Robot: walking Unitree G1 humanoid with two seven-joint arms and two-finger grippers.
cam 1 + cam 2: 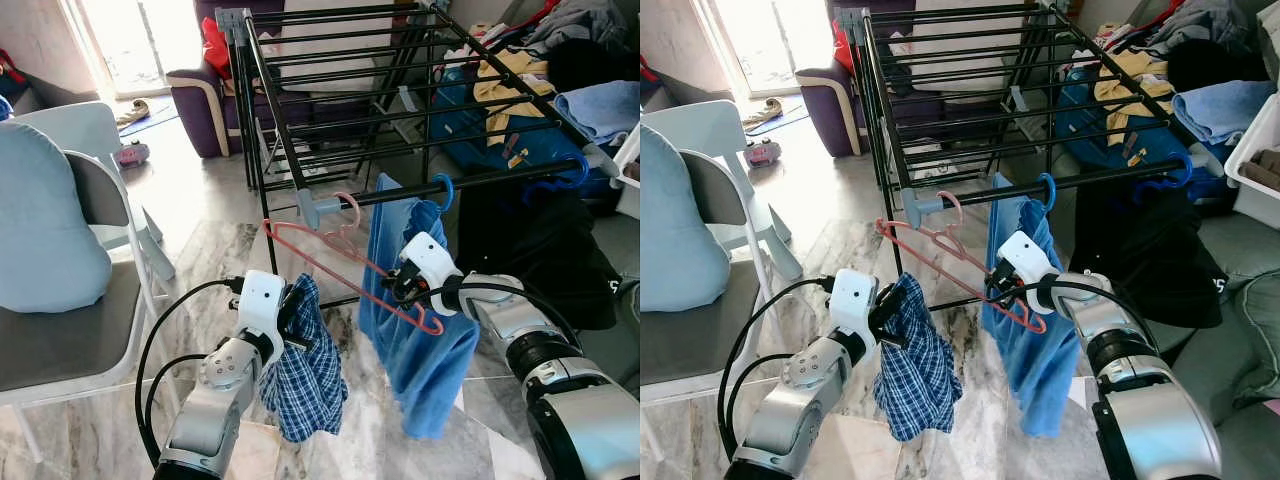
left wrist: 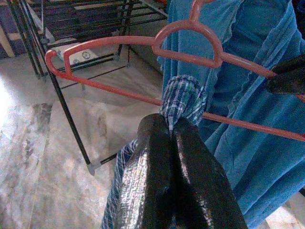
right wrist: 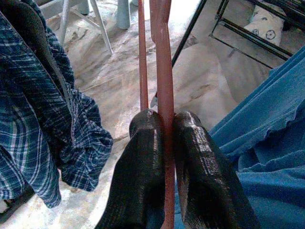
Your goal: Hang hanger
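A pink plastic hanger (image 1: 335, 262) is held in the air in front of the black drying rack (image 1: 330, 95), its hook near the rack's grey corner joint (image 1: 322, 208). My right gripper (image 1: 405, 283) is shut on the hanger's lower right end (image 3: 164, 95). To the left of it my left gripper (image 1: 292, 312) is shut on a blue plaid cloth (image 1: 305, 370), which hangs down below it (image 2: 183, 98). A blue garment (image 1: 420, 320) hangs from the rack's front bar on a blue hanger hook (image 1: 443, 188), right behind the pink hanger.
A white chair (image 1: 90, 200) with a light blue cushion (image 1: 45, 230) stands at the left. Behind the rack are a purple sofa (image 1: 205, 100) and a heap of clothes (image 1: 560, 70) at the right. Dark clothing (image 1: 545, 250) hangs at the rack's right. The floor is marble tile.
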